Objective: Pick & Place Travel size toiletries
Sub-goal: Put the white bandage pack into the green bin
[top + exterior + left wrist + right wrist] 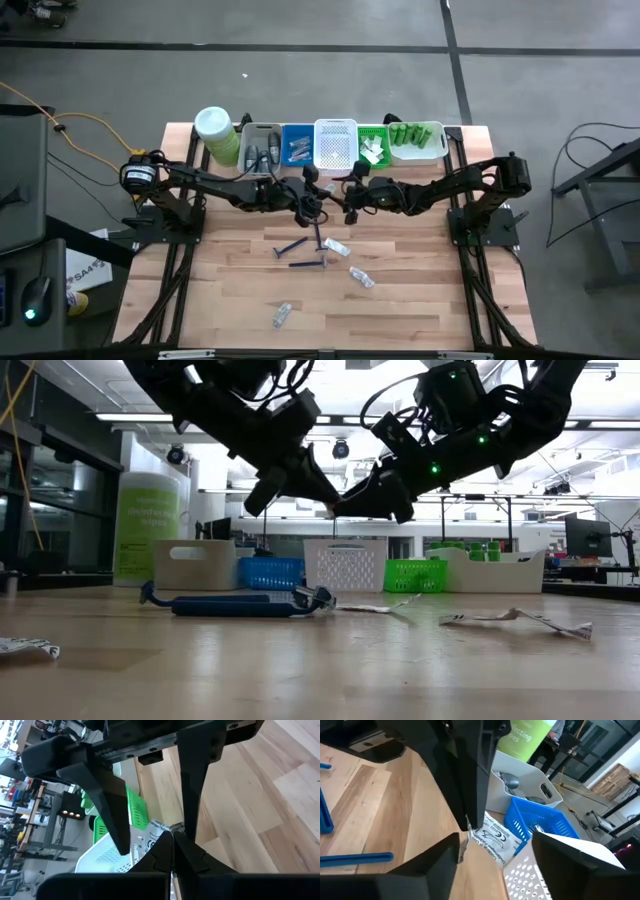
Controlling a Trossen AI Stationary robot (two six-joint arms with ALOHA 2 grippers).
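Small white flat sachet [495,839], black print on one face, "CE" mark legible, the remaining lines too fine to read. It hangs above the wooden bench [420,290], just in front of the bin row, pinched at one edge in the left tool [173,837], whose fingers are closed tight on it. The right tool [495,852] faces it from the other side, fingers spread wide to either side of the sachet; contact cannot be told. Lying loose on the bench: three slim dark blue razor sticks [300,246], one crumpled clear sachet [336,246] just beside them, another clear sachet [362,277] nearer the front, a third sachet [283,316] well apart toward the front edge. Along the back edge: grey plastic bin [260,135], blue mesh basket [297,145], white mesh basket [335,143], green mesh basket [373,135], pale tray [417,155] holding small green bottles [415,135]. At the row's left end, a tall pale-green jar [215,135], white lettering, only "…ecting" readable.
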